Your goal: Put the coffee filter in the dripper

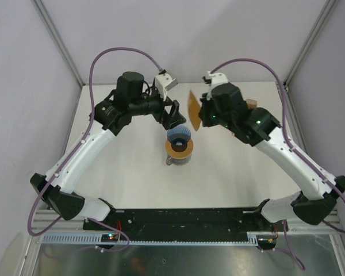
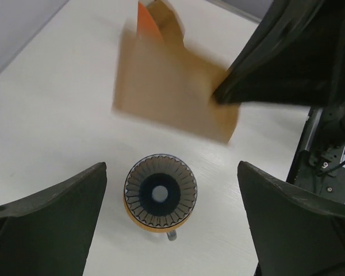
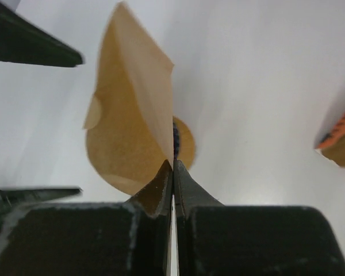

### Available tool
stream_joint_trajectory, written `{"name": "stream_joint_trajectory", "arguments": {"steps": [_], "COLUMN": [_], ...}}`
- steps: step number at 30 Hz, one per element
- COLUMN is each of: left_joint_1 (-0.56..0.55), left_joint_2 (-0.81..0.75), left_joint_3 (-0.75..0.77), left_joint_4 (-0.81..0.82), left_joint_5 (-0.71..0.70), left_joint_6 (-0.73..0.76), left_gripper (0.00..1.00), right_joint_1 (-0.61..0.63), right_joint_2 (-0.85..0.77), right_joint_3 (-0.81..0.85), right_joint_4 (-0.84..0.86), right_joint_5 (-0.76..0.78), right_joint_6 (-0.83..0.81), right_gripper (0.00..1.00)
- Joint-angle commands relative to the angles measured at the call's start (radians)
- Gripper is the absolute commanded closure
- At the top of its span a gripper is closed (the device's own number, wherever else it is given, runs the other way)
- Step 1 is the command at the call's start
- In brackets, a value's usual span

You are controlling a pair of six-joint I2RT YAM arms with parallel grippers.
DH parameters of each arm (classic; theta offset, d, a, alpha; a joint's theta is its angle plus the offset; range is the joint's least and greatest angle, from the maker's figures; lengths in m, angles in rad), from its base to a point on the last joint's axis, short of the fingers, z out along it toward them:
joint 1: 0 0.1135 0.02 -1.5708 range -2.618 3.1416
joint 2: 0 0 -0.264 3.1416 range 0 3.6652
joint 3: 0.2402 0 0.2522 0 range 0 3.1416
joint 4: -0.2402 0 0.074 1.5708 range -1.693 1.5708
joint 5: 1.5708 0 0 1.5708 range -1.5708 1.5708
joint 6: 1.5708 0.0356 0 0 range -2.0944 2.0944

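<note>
The right claw [image 3: 172, 168] is shut tight on the coffee filter [image 3: 132, 123]. It pinches the thin brown paper at its bottom edge, and the paper stands up from the fingers like a little sail. The filter is up in the air, not touching the table [image 1: 132, 172]. It hangs a bit behind the dripper [image 2: 139, 192], on the side nearer the table's far edge.

The left claw [image 2: 171, 168] is wide open and holds nothing. It hangs right over the dripper, one finger to each side of it, well above it.

The blue dripper sits near the middle of the table with its wide mouth up. It rests on a flat brown ring [image 1: 179, 148], and that sits on a glass jug [image 1: 170, 160].

An orange-brown stack of filters [image 3: 340, 135] lies near the far right corner of the table.
</note>
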Motion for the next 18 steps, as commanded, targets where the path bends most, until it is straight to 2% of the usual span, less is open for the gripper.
{"name": "stream_joint_trajectory", "arguments": {"steps": [1, 5, 13, 15, 18], "left_joint_1": [-0.059, -0.081, -0.085, -0.084, -0.085], "left_joint_2": [-0.021, -0.007, 0.007, 0.024, 0.040], "left_joint_3": [0.095, 0.114, 0.088, 0.085, 0.088], "left_joint_4": [-0.047, -0.047, -0.045, -0.045, -0.043], "left_joint_5": [-0.087, -0.159, -0.344, -0.372, -0.385], "left_joint_6": [-0.008, -0.015, 0.061, 0.066, 0.064], "left_gripper": [0.01, 0.00, 0.02, 0.06, 0.18], "right_joint_1": [0.080, 0.109, 0.138, 0.143, 0.147], "right_joint_2": [0.072, 0.113, 0.124, 0.118, 0.115], "right_joint_3": [0.086, 0.108, 0.105, 0.100, 0.101], "right_joint_4": [-0.025, 0.029, 0.102, 0.114, 0.118], "right_joint_5": [0.071, 0.069, 0.092, 0.097, 0.083], "right_joint_6": [0.032, 0.048, 0.055, 0.054, 0.050], "right_gripper": [1.00, 1.00, 1.00, 1.00, 1.00]}}
